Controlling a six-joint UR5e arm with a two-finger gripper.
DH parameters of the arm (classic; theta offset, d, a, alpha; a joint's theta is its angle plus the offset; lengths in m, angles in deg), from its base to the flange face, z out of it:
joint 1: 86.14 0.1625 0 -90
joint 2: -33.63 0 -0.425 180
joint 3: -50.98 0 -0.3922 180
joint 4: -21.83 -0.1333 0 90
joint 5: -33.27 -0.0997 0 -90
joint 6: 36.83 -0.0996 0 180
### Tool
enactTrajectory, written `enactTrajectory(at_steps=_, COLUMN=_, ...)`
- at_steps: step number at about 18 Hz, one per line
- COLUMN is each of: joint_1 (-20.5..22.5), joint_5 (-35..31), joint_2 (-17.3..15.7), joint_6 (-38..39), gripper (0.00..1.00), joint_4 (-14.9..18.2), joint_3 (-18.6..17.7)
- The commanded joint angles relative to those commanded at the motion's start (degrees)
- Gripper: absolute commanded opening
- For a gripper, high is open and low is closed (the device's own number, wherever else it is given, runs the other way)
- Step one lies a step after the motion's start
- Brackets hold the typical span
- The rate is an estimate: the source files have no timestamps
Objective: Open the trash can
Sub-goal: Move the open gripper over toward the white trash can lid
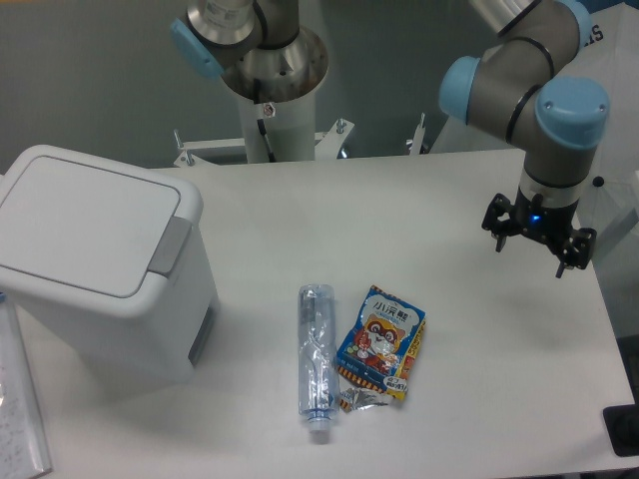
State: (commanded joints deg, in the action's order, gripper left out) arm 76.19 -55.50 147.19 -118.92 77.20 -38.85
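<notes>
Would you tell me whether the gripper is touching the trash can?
Apart. The camera shows the gripper far right, the trash can far left.

The trash can [100,264], a large boxy white plastic bin with rounded corners, is being seen standing upright at the surface's left side, its flat lid being kept closed, the grey push-button facing right.

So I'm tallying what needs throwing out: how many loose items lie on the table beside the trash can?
3: a clear plastic bottle lying right of the trash can, a snack packet just right of the bottle, and a small crumpled silver wrapper by the packet.
</notes>
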Motion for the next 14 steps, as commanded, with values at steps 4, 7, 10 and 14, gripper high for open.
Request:
enactTrajectory(at_steps=4, joint_1=-0.26, joint_5=0.0, joint_2=-0.53, joint_6=-0.09, gripper=1.0, joint_4=0.09, joint_3=-0.35)
enactTrajectory(at_steps=7, joint_1=-1.31, joint_5=0.35, joint_2=-1.14, joint_6=-0.09, gripper=1.0, joint_4=0.52, joint_3=-0.44)
enactTrajectory(at_steps=10, joint_1=-2.37, joint_5=0.44, joint_2=-2.55, joint_6=0.88, gripper=1.0, joint_4=2.8, joint_3=-0.35)
enactTrajectory(at_steps=14, joint_1=-4.12, joint_5=0.97, joint_2=-4.13, joint_6=0.97, gripper=1.0, joint_4=9.38, joint_3=1.13)
